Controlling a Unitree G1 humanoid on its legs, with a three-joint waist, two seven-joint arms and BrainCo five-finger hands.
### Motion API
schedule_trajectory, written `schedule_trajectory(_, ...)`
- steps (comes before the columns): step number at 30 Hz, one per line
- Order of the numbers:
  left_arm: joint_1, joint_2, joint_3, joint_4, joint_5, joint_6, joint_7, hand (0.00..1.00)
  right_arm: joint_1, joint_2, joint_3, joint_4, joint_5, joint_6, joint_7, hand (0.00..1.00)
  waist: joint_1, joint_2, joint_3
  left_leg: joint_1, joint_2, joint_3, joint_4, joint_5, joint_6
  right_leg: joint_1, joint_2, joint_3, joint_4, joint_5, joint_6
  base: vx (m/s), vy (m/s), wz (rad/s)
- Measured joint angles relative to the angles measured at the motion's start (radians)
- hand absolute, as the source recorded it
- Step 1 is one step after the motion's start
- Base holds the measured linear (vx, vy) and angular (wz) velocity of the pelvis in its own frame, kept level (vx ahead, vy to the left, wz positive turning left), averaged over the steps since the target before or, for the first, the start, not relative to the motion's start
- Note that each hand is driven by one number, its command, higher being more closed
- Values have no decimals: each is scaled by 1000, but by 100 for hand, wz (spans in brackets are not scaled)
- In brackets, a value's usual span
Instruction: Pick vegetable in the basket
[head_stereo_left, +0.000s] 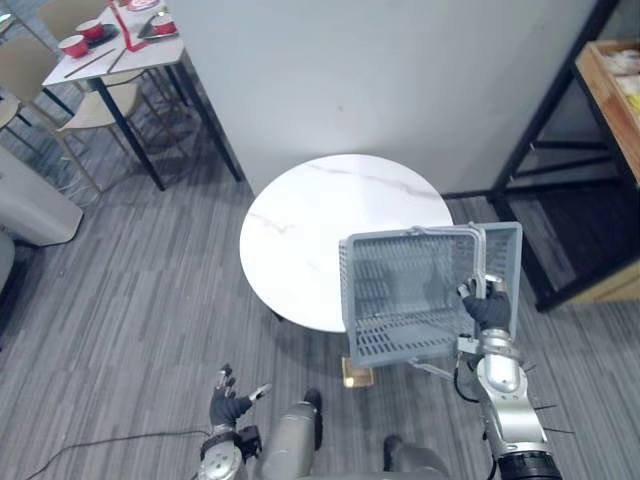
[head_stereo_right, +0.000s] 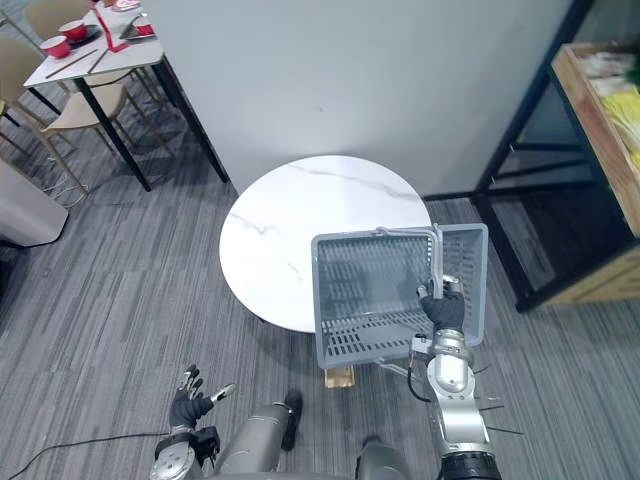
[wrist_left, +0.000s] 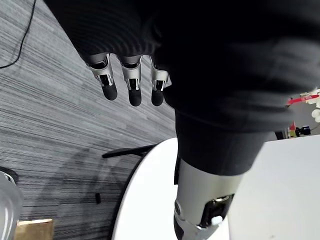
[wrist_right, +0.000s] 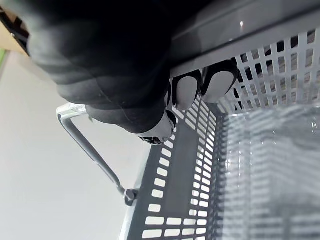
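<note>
Fingers (wrist_right: 186, 92) of right hand (head_stereo_left: 489, 308) curled round handle of grey slotted basket (head_stereo_left: 405, 290), held upright, hiding table (head_stereo_left: 300, 215) edge; left hand (head_stereo_left: 232, 403) spread.

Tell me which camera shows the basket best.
The left eye view: the whole basket shows, empty and upright, held by the right robot hand. The right eye view matches; the right wrist view gives a close patch of mesh wall and handle.

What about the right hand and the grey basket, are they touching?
Touching: right wrist view shows the right hand with fingers curled over the basket handle.
</note>
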Motion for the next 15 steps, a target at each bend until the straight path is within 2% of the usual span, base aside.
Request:
schedule_trajectory(1,-1,0,-6,0,0,0,0,0,0,3,0,-6,0,0,-5,100,0,4,-2,42,2,-19,-34,-31,-35,-12,9,5,1,4,3,-220,33,-14)
schedule_trajectory(2,-1,-1,-12,0,-1,-1,1,0,0,3,-3,-7,0,0,-12,100,1,7,-5,87,4,-42,-95,-52,-53,-25,16,6,5,7,10,-219,85,-2)
schedule_trajectory(3,-3,-2,-21,0,-1,-1,1,0,1,3,-9,-10,1,-1,-13,100,-2,20,-14,123,16,-47,-178,-71,-71,-37,27,5,14,12,17,-176,95,1)
schedule_trajectory(4,-6,-1,-25,3,-1,-1,1,0,3,6,-16,-11,2,-1,-13,100,-3,19,-13,134,18,-52,-206,-81,-83,-41,26,2,19,15,23,-194,130,0)
schedule_trajectory(6,-13,3,-33,16,2,0,2,0,29,20,-35,-25,8,-1,-13,100,-2,-2,-11,135,-4,-52,-204,-79,-76,-25,5,12,-8,42,51,-104,131,-3)
schedule_trajectory(9,-13,18,-44,27,3,0,3,0,53,24,-53,-25,9,-1,-16,100,-12,-11,-18,134,-23,-38,-196,-77,-57,-15,-11,23,-45,82,76,-56,111,-10)
schedule_trajectory(12,-13,24,-46,27,3,0,4,0,62,39,-67,-24,9,-1,-16,100,-11,-11,-18,134,-25,9,-164,-87,-42,-6,-6,72,-86,116,89,-9,108,-50)
schedule_trajectory(15,-13,23,-43,24,3,0,5,0,63,49,-67,-24,6,-1,-15,100,-22,-13,-17,130,-6,91,-106,-130,-30,-13,16,157,-127,159,103,-13,124,-86)
